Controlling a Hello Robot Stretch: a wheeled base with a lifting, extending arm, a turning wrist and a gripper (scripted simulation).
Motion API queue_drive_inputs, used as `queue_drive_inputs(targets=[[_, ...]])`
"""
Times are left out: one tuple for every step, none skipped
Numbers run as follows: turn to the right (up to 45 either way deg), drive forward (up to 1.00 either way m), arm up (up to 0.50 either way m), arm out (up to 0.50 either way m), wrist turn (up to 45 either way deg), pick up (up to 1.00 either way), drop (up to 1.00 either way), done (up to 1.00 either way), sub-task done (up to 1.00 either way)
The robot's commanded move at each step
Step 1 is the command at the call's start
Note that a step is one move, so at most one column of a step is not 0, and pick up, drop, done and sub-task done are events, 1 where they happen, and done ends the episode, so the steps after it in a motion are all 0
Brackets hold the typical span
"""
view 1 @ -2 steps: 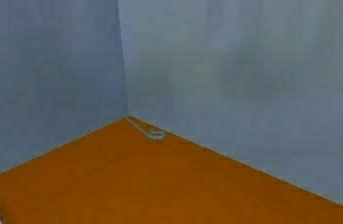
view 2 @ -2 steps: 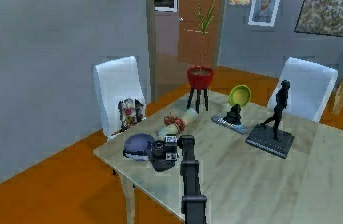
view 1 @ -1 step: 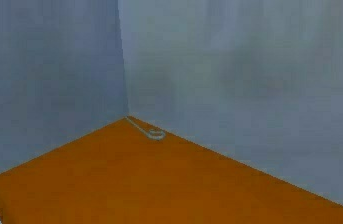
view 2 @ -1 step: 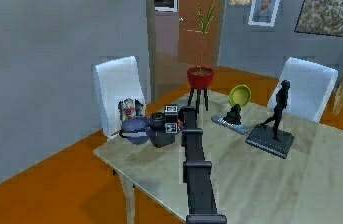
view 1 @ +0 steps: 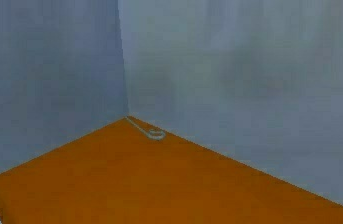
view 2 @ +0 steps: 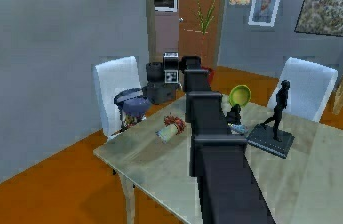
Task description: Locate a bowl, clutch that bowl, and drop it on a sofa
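Observation:
A yellow-green bowl (view 2: 239,96) sits on the pale stone-look table (view 2: 309,180), just right of the arm (view 2: 214,150). The dark arm reaches up across the table from the bottom edge. At its far end the gripper's dark body (view 2: 162,85) stands against the table's far edge; I cannot tell whether it holds anything. A blue-grey bowl-shaped thing (view 2: 131,101) shows left of the gripper, in front of a white chair (view 2: 115,80). A small tan and red thing (view 2: 171,126) lies on the table left of the arm.
A dark statue (view 2: 277,108) on a dark base stands right of the arm. A second white chair (view 2: 309,85) is behind it. A brown door (view 2: 201,40) and framed pictures (view 2: 329,15) line the far wall. In the forward view, grey walls meet at a corner above orange floor (view 1: 159,180).

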Motion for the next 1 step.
queue_drive_inputs(targets=[[0.0,0.00,0.00,0.00,-45.0,0.00,0.00,0.00,0.00]])
